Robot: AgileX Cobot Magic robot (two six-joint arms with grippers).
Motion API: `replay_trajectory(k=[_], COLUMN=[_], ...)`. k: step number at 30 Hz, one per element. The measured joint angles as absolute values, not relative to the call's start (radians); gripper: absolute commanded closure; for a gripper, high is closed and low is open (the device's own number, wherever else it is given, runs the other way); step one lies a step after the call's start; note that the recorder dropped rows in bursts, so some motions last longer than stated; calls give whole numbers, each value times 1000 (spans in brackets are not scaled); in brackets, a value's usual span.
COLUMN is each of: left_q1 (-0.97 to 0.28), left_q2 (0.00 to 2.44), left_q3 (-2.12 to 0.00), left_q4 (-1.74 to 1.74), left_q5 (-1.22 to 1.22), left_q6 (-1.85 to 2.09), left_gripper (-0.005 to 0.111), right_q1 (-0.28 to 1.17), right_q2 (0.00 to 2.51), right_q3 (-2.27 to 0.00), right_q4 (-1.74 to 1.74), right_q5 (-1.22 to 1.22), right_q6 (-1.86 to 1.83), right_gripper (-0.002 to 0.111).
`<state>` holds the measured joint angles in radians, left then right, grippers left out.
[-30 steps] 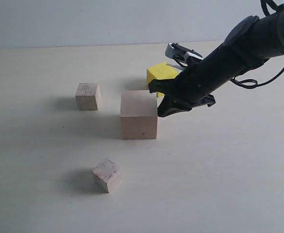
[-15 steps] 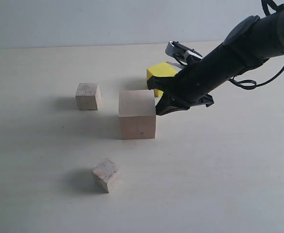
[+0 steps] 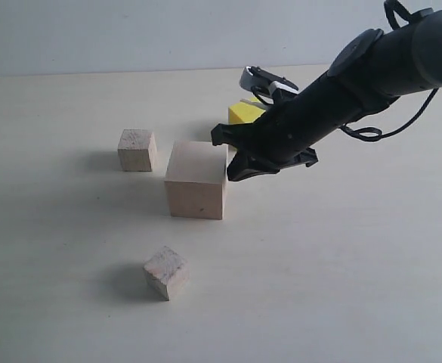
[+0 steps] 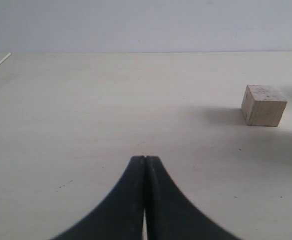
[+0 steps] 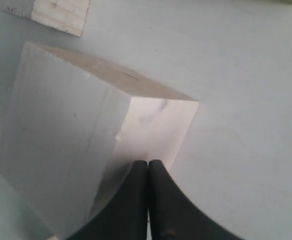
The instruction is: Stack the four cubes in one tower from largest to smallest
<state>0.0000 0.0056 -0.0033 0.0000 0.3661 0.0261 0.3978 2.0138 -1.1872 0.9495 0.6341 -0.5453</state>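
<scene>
My right gripper (image 3: pixel 231 176) is shut with nothing in it, its closed tips pressed against the upper edge of the large pale wooden cube (image 3: pixel 196 181). Over the last second I have been pushing with it. The cube has slid across the tabletop (image 3: pixel 341 265) toward the left edge, with a flat face still toward the near edge.

That has opened a gap to the yellow cube (image 3: pixel 243 112), which sits behind it toward the far edge, mostly hidden by my arm. One small wooden cube (image 3: pixel 137 150) now stands near the large one on its left-edge side. The other small cube (image 3: pixel 166 272) lies apart toward the near edge, skewed.

My left gripper (image 4: pixel 145 159) is also closed and empty, well above bare tabletop.

Nothing is stacked yet. I read this as positioning the base. The push should leave room to grasp the yellow cube, but I must open the jaws first.
</scene>
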Motion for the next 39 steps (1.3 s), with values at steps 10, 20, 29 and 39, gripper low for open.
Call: replay_trajectory(k=[10,20,29,39], left_q1=[0,0,0,0], left_q2=[6,6,6,6], left_q3=[-3,-3,-3,-3], left_q4=[0,0,0,0], left_q5=[366,366,366,366], left_q6=[26,26,26,26], left_gripper=[107,107,107,107], right_q1=[400,400,400,400], right_q2=[2014,2014,2014,2014], right_q3=[-1187,-1187,-1187,-1187], right_q4=[952,965,997,1031], right_q5=[589,556,537,514], right_q6=[-539,-539,-544,-558], right_gripper=[108,108,108,108])
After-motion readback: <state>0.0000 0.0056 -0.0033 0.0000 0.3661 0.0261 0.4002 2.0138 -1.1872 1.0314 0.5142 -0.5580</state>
